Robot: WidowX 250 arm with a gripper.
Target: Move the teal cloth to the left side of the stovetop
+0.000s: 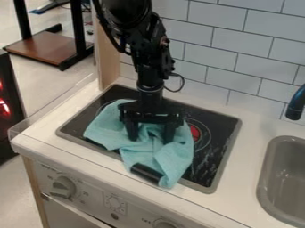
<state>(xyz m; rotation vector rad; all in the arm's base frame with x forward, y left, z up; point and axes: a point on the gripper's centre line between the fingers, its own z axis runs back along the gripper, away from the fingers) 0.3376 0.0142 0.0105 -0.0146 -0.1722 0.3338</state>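
The gripper stands with its fingers wide apart, their tips down on the cloth; whether they have hold of a fold, I cannot tell. The cloth, soft, blue and rumpled, lies beneath them on the glossy black stove, its long axis slanting from upper left to lower right. A smooth black cylinder pokes out nearer the camera.

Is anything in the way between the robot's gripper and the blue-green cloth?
No, nothing that I can see. The gripper is right down at the cloth, with its fingers apart. A black handle-like piece pokes out near the cloth's front edge, but it isn't between them.
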